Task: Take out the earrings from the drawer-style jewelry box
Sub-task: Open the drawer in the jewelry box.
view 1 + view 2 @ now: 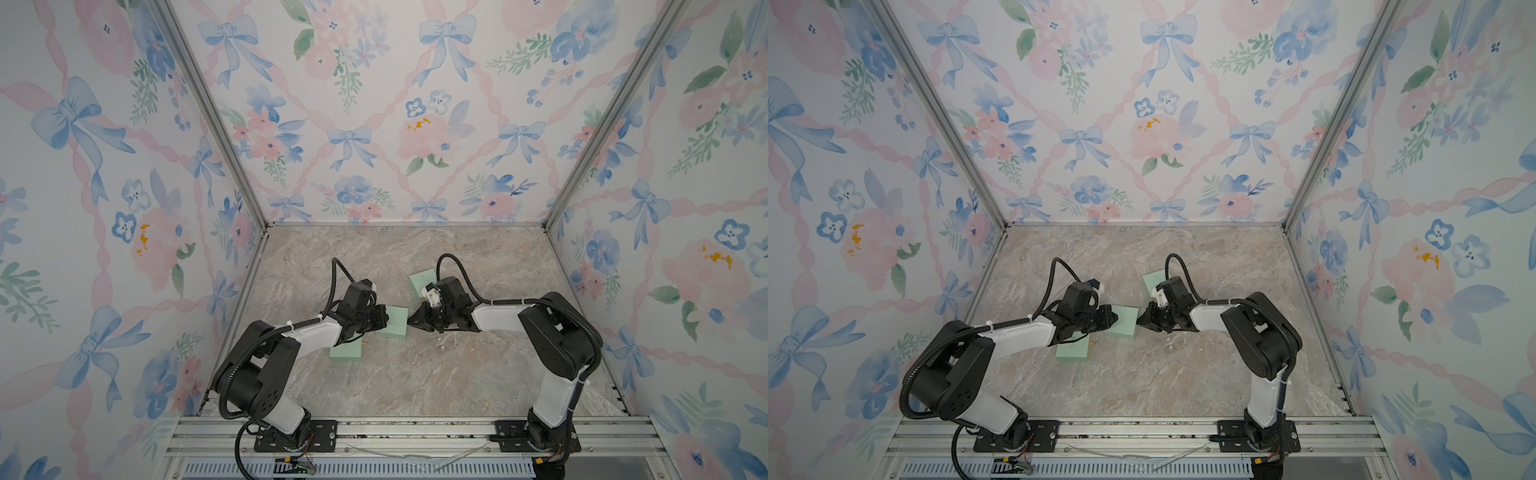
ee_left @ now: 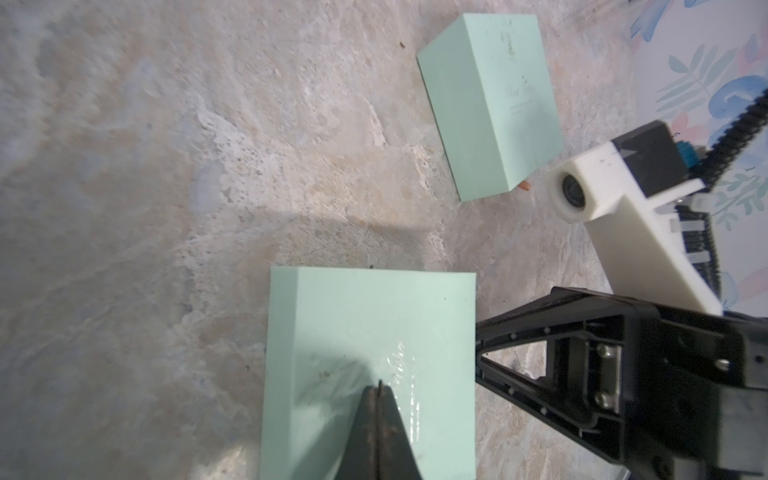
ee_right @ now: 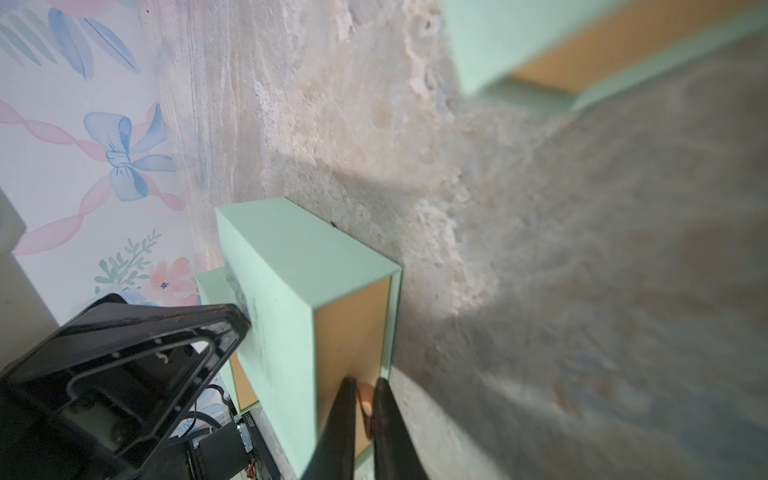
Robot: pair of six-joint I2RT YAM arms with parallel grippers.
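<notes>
The drawer-style jewelry box [image 1: 392, 326] is a mint-green block in mid-table, seen in both top views. My left gripper [image 2: 379, 386] is shut, its tip resting on the box's top [image 2: 374, 316]. My right gripper [image 3: 365, 388] is at the box's right end [image 3: 353, 324]. It is shut on a small brown pull tab [image 3: 365, 399] on the tan drawer front. The drawer looks level with its sleeve. Two tiny whitish beads, the earrings [image 1: 439, 339], lie on the marble just in front of the right gripper [image 1: 1139, 322].
A second mint box [image 1: 345, 353] lies under the left forearm, near the front. A third one [image 1: 420, 280] sits behind the right wrist, its open end showing a tan inside [image 3: 582, 54]. Flowered walls close three sides, and a metal rail [image 1: 415, 432] runs along the front.
</notes>
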